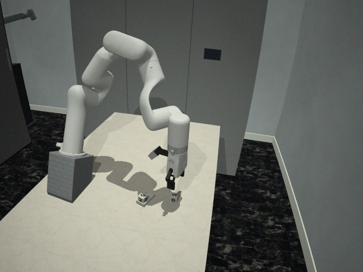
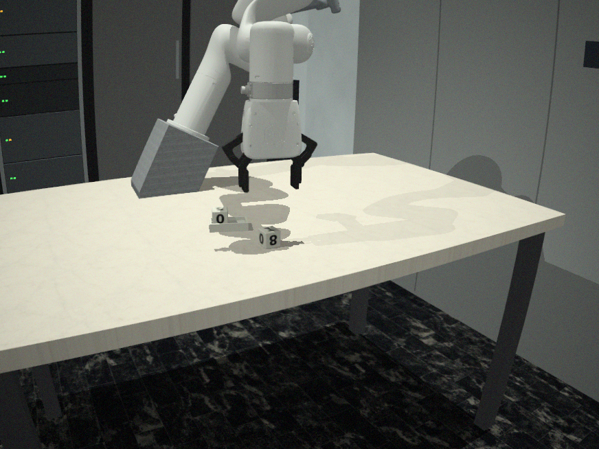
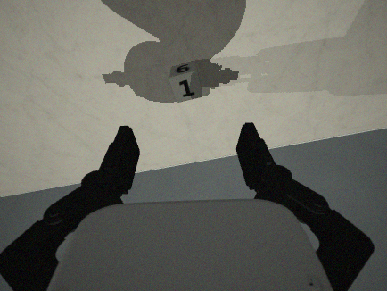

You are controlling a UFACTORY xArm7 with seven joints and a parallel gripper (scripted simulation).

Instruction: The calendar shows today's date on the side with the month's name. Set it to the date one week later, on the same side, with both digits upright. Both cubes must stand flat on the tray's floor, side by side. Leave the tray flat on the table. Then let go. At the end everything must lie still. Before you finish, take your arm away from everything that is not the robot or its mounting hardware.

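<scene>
A loose white cube (image 1: 174, 197) (image 2: 269, 238) (image 3: 185, 82) stands flat on the table, right of the tray. It shows 0 and 1 in the top view, 0 and 8 on its sides in the exterior view, and 6 and 1 in the wrist view. The other cube (image 1: 142, 197) (image 2: 219, 215) sits at one end of the small tray (image 1: 140, 204) (image 2: 231, 227), with 5, 2 and 0 showing; the tray's other end is empty. My gripper (image 1: 172, 186) (image 2: 270, 187) (image 3: 187, 137) is wide open and empty, above the loose cube. The month's name is not readable.
The pale table (image 1: 117, 234) (image 2: 145, 275) carries the arm's grey base block (image 1: 68, 176) (image 2: 174, 159) at the left. The arm's shadow falls across the tray and loose cube. The table's right edge lies beyond the loose cube in the top view.
</scene>
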